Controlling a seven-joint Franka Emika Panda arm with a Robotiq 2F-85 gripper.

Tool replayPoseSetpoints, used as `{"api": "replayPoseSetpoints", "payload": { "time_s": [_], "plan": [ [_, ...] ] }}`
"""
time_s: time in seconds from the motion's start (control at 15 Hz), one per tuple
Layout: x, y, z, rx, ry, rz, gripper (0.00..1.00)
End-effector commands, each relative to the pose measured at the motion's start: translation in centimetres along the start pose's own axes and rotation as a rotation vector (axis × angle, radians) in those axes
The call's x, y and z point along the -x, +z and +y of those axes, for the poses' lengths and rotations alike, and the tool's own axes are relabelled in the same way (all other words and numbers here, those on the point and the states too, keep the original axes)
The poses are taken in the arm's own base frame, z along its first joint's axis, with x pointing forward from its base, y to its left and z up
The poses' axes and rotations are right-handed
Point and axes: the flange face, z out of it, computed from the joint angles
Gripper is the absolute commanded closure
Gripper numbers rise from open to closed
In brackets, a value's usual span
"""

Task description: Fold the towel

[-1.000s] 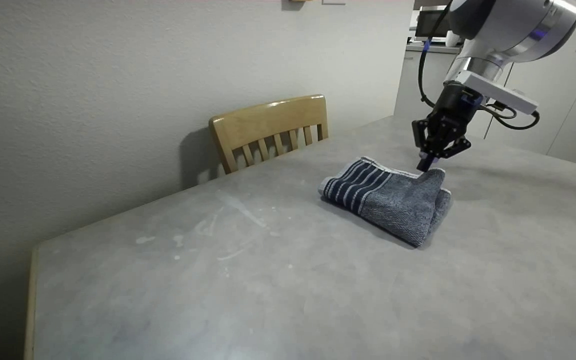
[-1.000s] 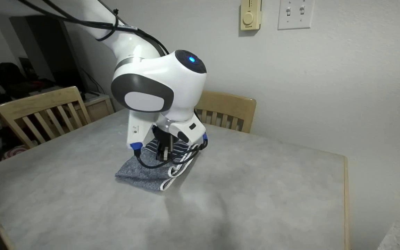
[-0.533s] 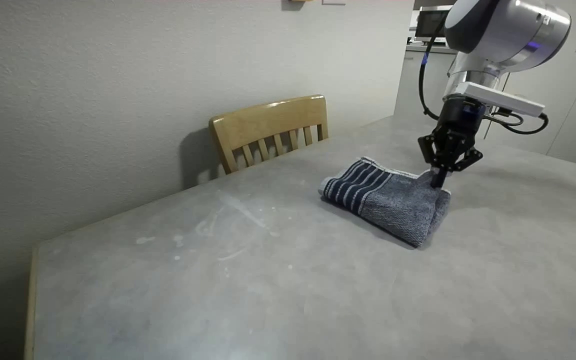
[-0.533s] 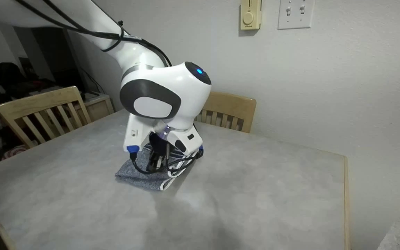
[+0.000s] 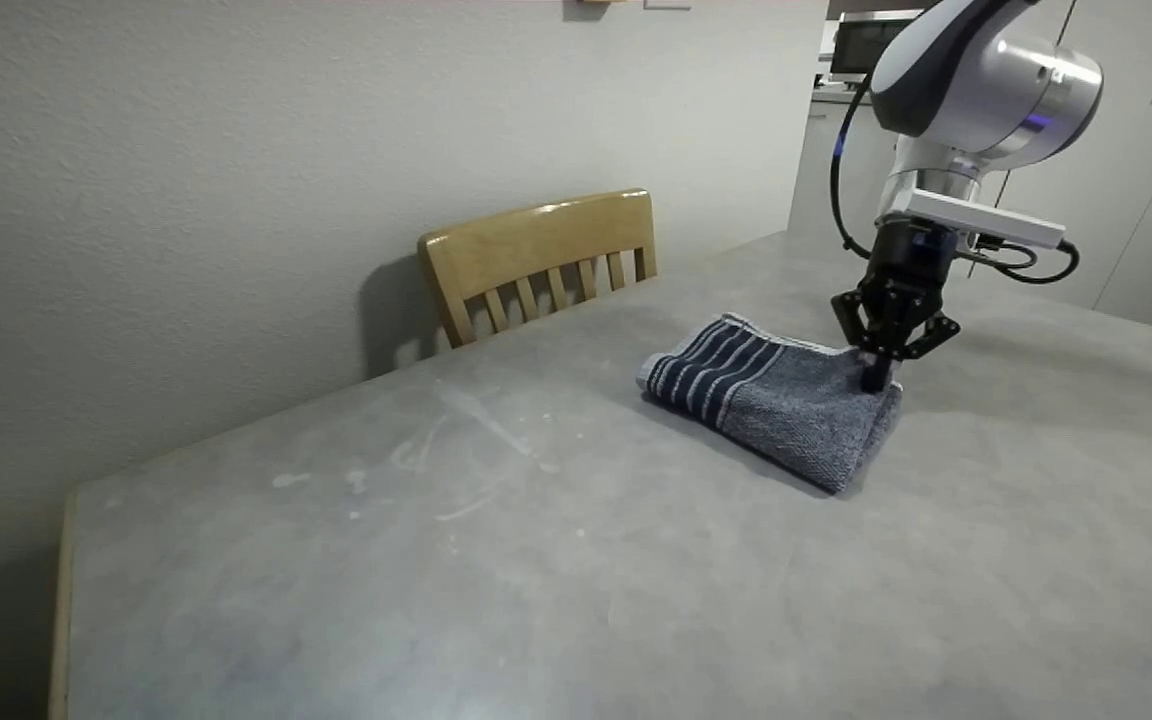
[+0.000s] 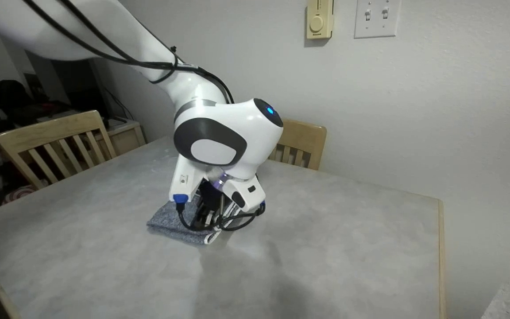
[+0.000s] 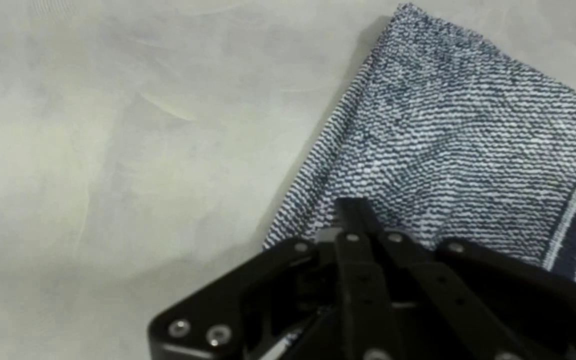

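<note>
The towel (image 5: 781, 415) lies folded in layers on the table, blue-grey speckled with a dark, pale-striped band at one end. It also shows in an exterior view (image 6: 168, 221), partly hidden by the arm, and in the wrist view (image 7: 468, 140). My gripper (image 5: 876, 378) points down at the plain end of the towel, near its folded edge, and its tips appear to press on the top layer. In the wrist view the gripper (image 7: 358, 212) has its fingers together, with no cloth seen between them. The towel's part under the gripper is hidden.
The grey table (image 5: 436, 600) extends around the towel. A wooden chair (image 5: 546, 250) stands at the table's edge by the wall, and another wooden chair (image 6: 56, 141) shows in an exterior view. Black cables (image 6: 237, 223) hang around the wrist close to the cloth.
My gripper has moved down onto the plain end of the towel, staying shut. The towel's raised corner there has been pressed flatter. The rest of the towel has stayed in place.
</note>
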Motion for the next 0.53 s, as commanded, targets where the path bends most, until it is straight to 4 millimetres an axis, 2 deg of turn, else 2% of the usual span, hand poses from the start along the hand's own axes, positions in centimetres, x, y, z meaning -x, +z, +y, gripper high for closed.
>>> {"api": "replayPoseSetpoints", "payload": {
  "time_s": [0.0, 0.2, 0.47],
  "plan": [
    [-3.0, 1.2, 1.8, 0.017, 0.08, -0.095, 1.0],
    [-4.1, 1.3, 2.1, 0.007, 0.098, -0.128, 1.0],
    [-3.8, -0.4, 0.5, 0.004, 0.067, -0.106, 1.0]
  ]
}}
